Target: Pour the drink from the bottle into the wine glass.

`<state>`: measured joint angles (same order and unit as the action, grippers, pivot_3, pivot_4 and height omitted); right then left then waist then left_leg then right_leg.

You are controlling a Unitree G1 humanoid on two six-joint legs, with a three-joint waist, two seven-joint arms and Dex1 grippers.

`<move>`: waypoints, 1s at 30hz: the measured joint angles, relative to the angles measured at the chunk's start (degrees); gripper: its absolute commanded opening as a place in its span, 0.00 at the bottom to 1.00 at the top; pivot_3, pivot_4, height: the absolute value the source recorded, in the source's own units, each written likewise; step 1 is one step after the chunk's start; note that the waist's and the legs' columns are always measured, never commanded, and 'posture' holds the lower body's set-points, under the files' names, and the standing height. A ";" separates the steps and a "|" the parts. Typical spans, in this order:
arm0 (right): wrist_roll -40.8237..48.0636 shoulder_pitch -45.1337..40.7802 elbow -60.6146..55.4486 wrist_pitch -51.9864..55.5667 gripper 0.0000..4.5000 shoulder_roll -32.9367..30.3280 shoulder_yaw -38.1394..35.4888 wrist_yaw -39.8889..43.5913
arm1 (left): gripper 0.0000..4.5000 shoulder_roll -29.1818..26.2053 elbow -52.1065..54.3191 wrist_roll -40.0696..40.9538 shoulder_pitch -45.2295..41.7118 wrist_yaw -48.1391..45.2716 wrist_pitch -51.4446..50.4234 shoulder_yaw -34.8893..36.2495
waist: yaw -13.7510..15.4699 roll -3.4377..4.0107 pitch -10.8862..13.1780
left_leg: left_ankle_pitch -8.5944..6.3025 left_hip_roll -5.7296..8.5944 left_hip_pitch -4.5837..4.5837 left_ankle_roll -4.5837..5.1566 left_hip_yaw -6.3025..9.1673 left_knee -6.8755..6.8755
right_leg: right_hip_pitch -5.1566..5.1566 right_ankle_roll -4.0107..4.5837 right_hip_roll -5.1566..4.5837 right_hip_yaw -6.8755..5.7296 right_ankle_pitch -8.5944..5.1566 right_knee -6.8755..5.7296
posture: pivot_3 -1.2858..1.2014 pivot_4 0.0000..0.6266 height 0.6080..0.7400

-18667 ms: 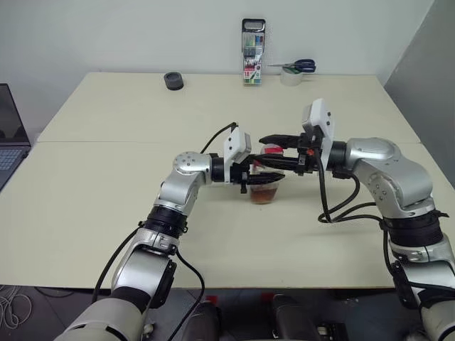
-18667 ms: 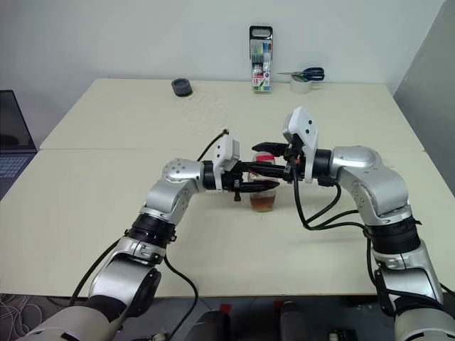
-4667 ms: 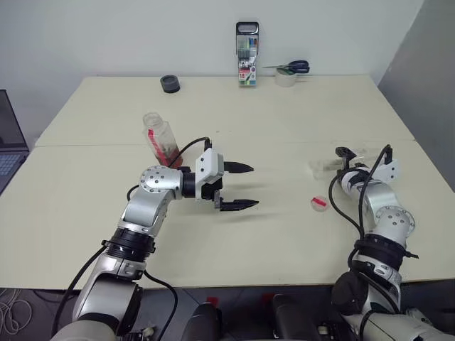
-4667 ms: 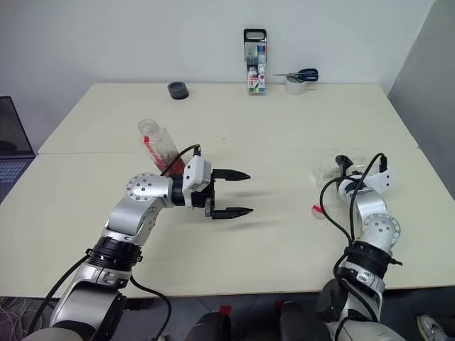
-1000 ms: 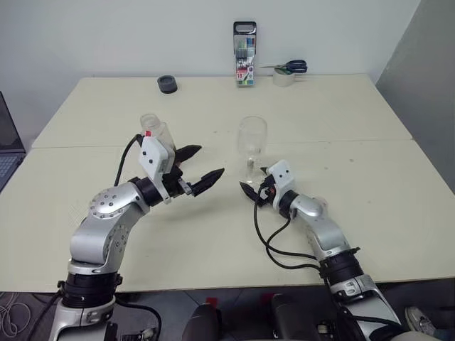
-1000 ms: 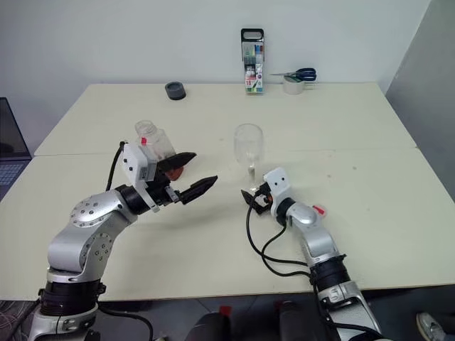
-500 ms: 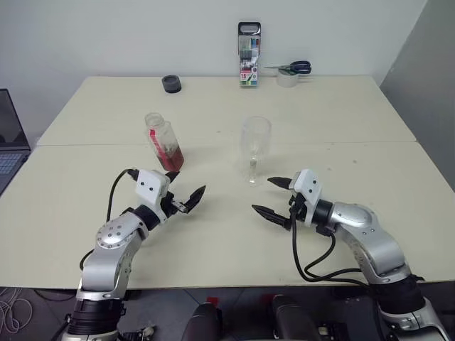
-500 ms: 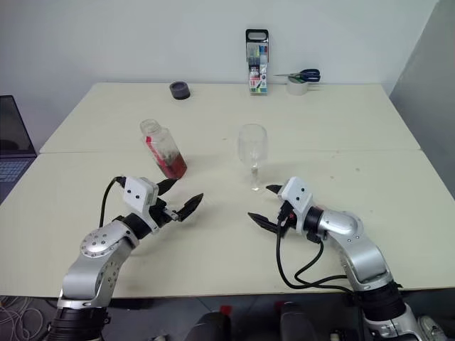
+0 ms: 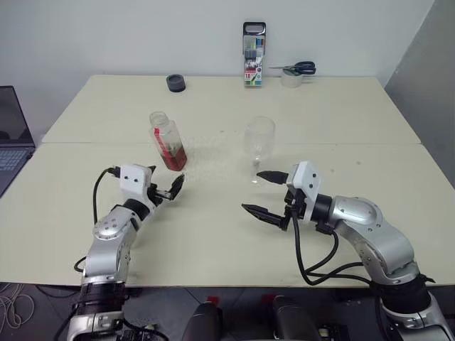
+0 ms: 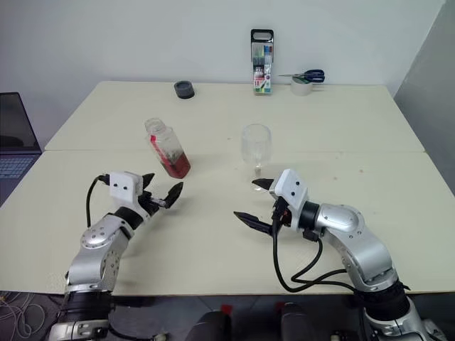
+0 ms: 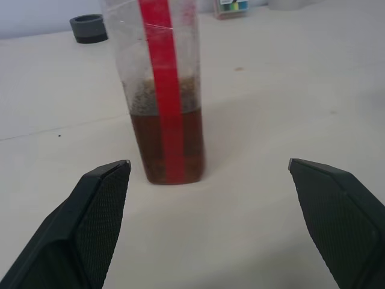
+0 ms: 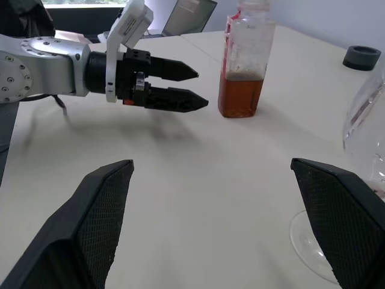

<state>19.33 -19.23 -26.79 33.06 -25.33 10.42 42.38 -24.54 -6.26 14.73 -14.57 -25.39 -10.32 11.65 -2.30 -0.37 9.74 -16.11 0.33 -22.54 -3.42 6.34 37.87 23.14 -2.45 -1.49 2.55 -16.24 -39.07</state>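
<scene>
I see the bottle (image 9: pixel 168 141) standing uncapped on the table (image 9: pixel 213 227), a small clear plastic thing with flat sides and a red strip running down its face. The drink (image 11: pixel 171 146) fills its lower part, reddish-brown and see-through, with a speckled film clinging to the wall just above the liquid line. The wine glass (image 9: pixel 259 145) stands well to the right of it, thin and colourless, round bowl on a slim stem and flat foot, and it looks empty.

My left gripper (image 9: pixel 162 190) sits low over the table just in front of the bottle, its textured black fingers spread wide and holding nothing. My right gripper (image 9: pixel 264 193) hangs near the foot of the glass, fingers also wide apart and empty.

The table is a matte, pale cream top made of two slabs with a seam across. At its far edge stand a marker case (image 9: pixel 254 63), a dark round cap (image 9: pixel 175 82) and scissors (image 9: pixel 297 68) resting on a tape roll (image 9: pixel 290 79). A laptop (image 9: pixel 13 131) sits off to the left. The wall behind is plain white.
</scene>
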 measured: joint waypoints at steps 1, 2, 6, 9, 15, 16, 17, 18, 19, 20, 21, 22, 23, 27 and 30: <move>0.00 -0.01 0.00 0.05 0.99 -0.07 0.00 0.00 | 1.00 -0.31 -1.26 -0.01 -0.61 -0.19 0.33 0.09 | 0.02 0.00 0.00 | 0.00 0.00 0.00 0.00 0.01 0.00 | 0.00 0.00 0.00 -0.01 0.00 0.00 | 0.52 0.24 1.00; 0.00 0.00 0.00 0.08 0.99 -0.09 0.01 0.01 | 1.00 -0.49 -2.15 -0.02 -1.06 -0.31 0.62 0.15 | 0.03 0.00 0.00 | 0.00 0.00 -0.01 0.00 0.03 0.00 | 0.00 0.00 0.00 -0.03 0.00 0.00 | 0.52 0.24 1.00; 0.09 -0.03 -0.03 0.64 0.99 -0.25 0.11 0.04 | 1.00 -1.47 -6.33 -0.15 -3.52 -1.41 1.28 0.15 | 0.05 -0.01 0.00 | 0.00 0.00 0.00 0.00 0.03 0.01 | 0.00 0.00 0.00 -0.03 0.00 -0.01 | 0.52 0.24 1.00; 0.21 -0.07 -0.11 1.27 0.99 -0.35 0.27 0.03 | 1.00 -2.05 -9.58 -0.83 -5.84 -1.79 2.80 0.05 | 0.05 -0.01 0.00 | 0.00 0.00 -0.01 0.00 0.03 0.01 | 0.00 0.00 0.00 -0.03 0.00 -0.01 | 0.52 0.24 1.00; 0.32 -0.52 -1.00 1.65 0.99 -0.42 0.50 0.00 | 1.00 -2.28 -14.73 -2.07 -9.36 -2.85 4.73 -0.18 | 0.06 -0.01 0.00 | 0.01 0.01 -0.01 -0.01 0.04 0.02 | 0.00 0.00 0.00 -0.04 0.00 -0.01 | 0.52 0.24 1.00; 0.34 -0.54 -1.08 1.67 0.99 -0.44 0.50 0.00 | 1.00 -2.27 -15.48 -2.25 -9.92 -2.87 4.93 -0.21 | 0.06 -0.01 0.00 | 0.01 0.01 -0.01 -0.01 0.04 0.02 | 0.01 0.00 0.00 -0.04 0.00 -0.01 | 0.52 0.24 1.00; 0.34 -0.56 -1.10 1.73 0.99 -0.46 0.50 0.00 | 1.00 -2.27 -16.30 -2.43 -10.46 -2.91 5.23 -0.25 | 0.06 -0.01 0.00 | 0.01 0.01 -0.01 -0.01 0.04 0.02 | 0.00 0.00 0.00 -0.04 0.00 -0.01 | 0.52 0.24 1.00; 0.37 -0.58 -1.14 1.88 0.99 -0.48 0.50 -0.01 | 1.00 -2.27 -17.04 -2.66 -11.06 -2.94 5.70 -0.38 | 0.06 -0.01 0.00 | 0.01 0.01 -0.02 -0.01 0.04 0.02 | 0.01 0.00 0.00 -0.04 0.00 -0.01 | 0.52 0.24 1.00; 0.41 -0.59 -1.22 2.07 0.99 -0.51 0.50 -0.02 | 1.00 -2.26 -17.64 -2.89 -11.65 -3.00 6.02 -0.66 | 0.07 -0.01 0.00 | 0.01 0.01 -0.02 -0.01 0.04 0.03 | 0.01 0.00 0.00 -0.04 0.00 -0.01 | 0.52 0.24 1.00; 0.45 -0.62 -1.28 2.30 0.99 -0.54 0.49 -0.03 | 1.00 -2.25 -18.64 -3.22 -12.67 -3.15 6.28 -1.08 | 0.12 -0.01 0.00 | 0.01 0.02 -0.03 -0.01 0.05 0.03 | 0.01 0.00 0.00 -0.06 0.00 -0.02 | 0.52 0.24 1.00; 0.48 -0.67 -1.38 2.45 0.99 -0.56 0.50 -0.04 | 1.00 -2.17 -19.49 -3.50 -13.65 -3.37 6.57 -1.40 | 0.17 -0.01 0.00 | 0.01 0.02 -0.04 -0.01 0.06 0.05 | 0.01 0.00 0.00 -0.07 0.00 -0.01 | 0.52 0.24 1.00; 0.49 -0.68 -1.64 2.60 0.99 -0.60 0.49 -0.05 | 1.00 -2.16 -20.24 -3.66 -14.53 -3.54 6.94 -1.69 | 0.17 -0.01 0.00 | 0.01 0.02 -0.04 -0.01 0.05 0.05 | 0.01 0.00 0.00 -0.06 0.00 -0.02 | 0.52 0.24 1.00; 0.58 -0.71 -1.94 2.71 0.99 -0.64 0.49 -0.08 | 1.00 -2.15 -21.02 -3.88 -15.60 -3.64 7.14 -2.07 | 0.17 -0.01 0.00 | 0.01 0.02 -0.04 -0.01 0.05 0.05 | 0.01 0.00 0.00 -0.06 0.00 -0.02 | 0.52 0.24 1.00; 1.17 -0.91 -2.41 3.52 0.99 -0.70 0.45 -0.34 | 1.00 -1.98 -22.96 -4.52 -17.50 -4.00 8.10 -2.43 | 0.08 -0.01 0.00 | 0.01 0.01 -0.04 -0.01 0.04 0.04 | 0.02 0.00 0.00 -0.05 0.00 -0.02 | 0.52 0.24 1.00; 1.59 -1.00 -2.55 3.85 0.99 -0.73 0.42 -0.90 | 1.00 -1.96 -24.78 -4.73 -18.37 -4.00 8.59 -2.45 | 0.10 -0.01 0.00 | 0.01 0.02 -0.05 -0.01 0.06 0.05 | 0.02 0.00 0.00 -0.06 0.00 -0.02 | 0.52 0.24 1.00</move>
<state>20.92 -20.23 -29.34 36.92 -26.06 10.84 41.48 -26.50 -31.04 10.00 -32.94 -29.39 -1.72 9.20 -2.20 -0.38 9.74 -16.10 0.35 -22.59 -3.43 6.39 37.92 23.16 -2.45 -1.49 2.49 -16.24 -39.09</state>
